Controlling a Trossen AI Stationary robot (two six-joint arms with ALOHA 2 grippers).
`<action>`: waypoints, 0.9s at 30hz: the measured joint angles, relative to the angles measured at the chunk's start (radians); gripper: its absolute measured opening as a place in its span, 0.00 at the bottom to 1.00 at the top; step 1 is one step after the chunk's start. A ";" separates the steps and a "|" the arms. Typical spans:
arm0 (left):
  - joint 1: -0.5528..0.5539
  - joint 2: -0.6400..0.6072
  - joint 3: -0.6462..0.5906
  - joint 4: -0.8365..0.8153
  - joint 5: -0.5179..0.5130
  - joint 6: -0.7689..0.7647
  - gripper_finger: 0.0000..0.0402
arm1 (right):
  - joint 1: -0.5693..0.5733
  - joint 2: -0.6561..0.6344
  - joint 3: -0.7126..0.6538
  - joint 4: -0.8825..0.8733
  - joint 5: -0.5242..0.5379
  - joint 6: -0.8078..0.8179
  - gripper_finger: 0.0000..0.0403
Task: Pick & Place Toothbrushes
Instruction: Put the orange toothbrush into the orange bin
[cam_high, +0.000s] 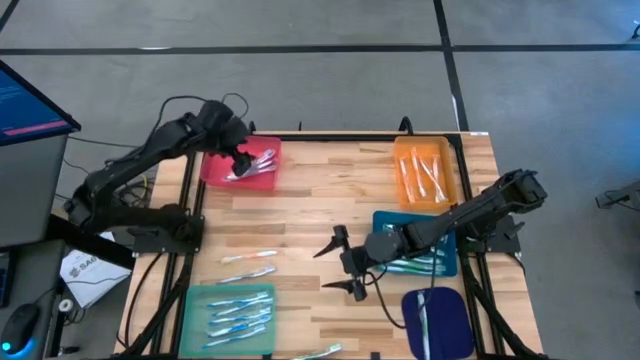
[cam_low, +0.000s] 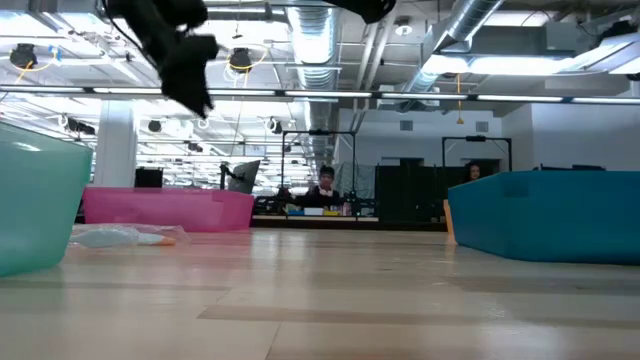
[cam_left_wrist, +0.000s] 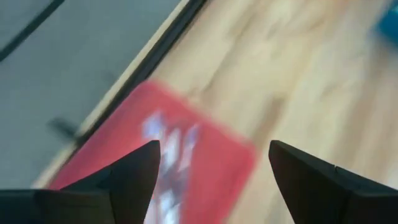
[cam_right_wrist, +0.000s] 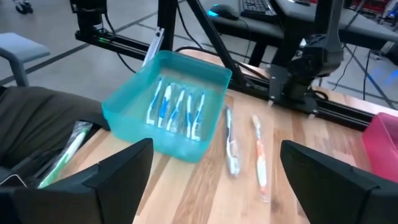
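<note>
My left gripper (cam_high: 243, 160) (cam_left_wrist: 212, 149) hangs open above the red tray (cam_high: 222, 170) at the table's far left. A few toothbrushes (cam_high: 257, 163) (cam_left_wrist: 166, 163) lie inside that tray, and nothing is between the fingers. My right gripper (cam_high: 342, 265) (cam_right_wrist: 216, 146) stands open over the table's middle, pointing toward the left side. Ahead of it, two loose toothbrushes (cam_high: 250, 257) (cam_right_wrist: 231, 146), (cam_high: 248, 273) (cam_right_wrist: 259, 158) lie flat on the wood. Beyond them is a teal tray (cam_high: 195, 325) (cam_right_wrist: 124, 106) holding several toothbrushes (cam_right_wrist: 177, 109).
An orange tray (cam_high: 400, 175) with toothbrushes sits at the far right. A blue tray (cam_high: 385, 220) lies under the right arm, and a dark blue tray (cam_high: 450, 325) is at the near right. One toothbrush (cam_high: 320, 352) lies at the near edge. Bare wood fills the table's middle.
</note>
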 joint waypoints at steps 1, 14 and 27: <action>-0.017 -0.014 0.000 0.021 0.030 -0.034 0.74 | -0.002 0.000 0.000 0.000 0.000 0.000 0.86; -0.337 -0.064 -0.001 0.060 0.094 -0.192 0.72 | -0.002 0.000 0.000 -0.031 -0.003 0.103 0.86; -0.603 -0.064 -0.134 0.158 0.089 -0.340 0.72 | 0.003 0.001 0.000 -0.028 -0.008 0.103 0.86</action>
